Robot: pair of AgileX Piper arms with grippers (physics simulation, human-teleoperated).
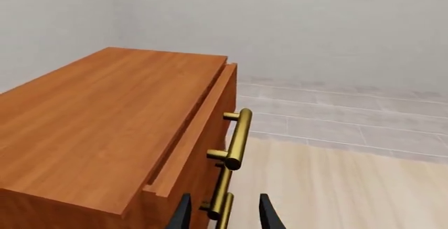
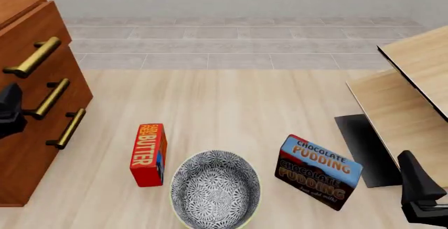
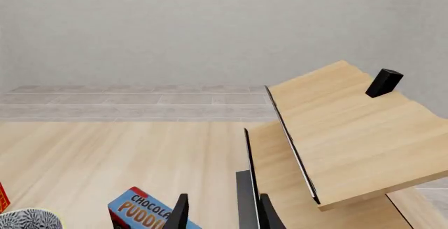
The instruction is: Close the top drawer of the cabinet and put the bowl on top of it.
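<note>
Standing slightly ajar, the top drawer [image 1: 203, 129] faces the left gripper [image 1: 222, 216], fingers parted; right gripper [image 3: 220, 213] seemingly parted too.

A red butter box with yellow lettering [image 2: 148, 154] is seen lying flat on the pale wood-grain tabletop [image 2: 231, 103], well apart from the right end effector and nearer the left one, forward of it and toward the middle. A blue and brown chocolate pudding box with white lettering [image 2: 319, 172] is tilted on the same surface, near the right end effector, just to its left. Pale light-wood slanted furniture with dark edges [image 2: 409, 98] is placed just ahead of the right end effector, and a small black block [image 3: 383, 82] is set on its upper panel. A grey tiled floor [image 2: 238, 40] and a plain grey wall [image 3: 210, 30] are seen beyond
</note>
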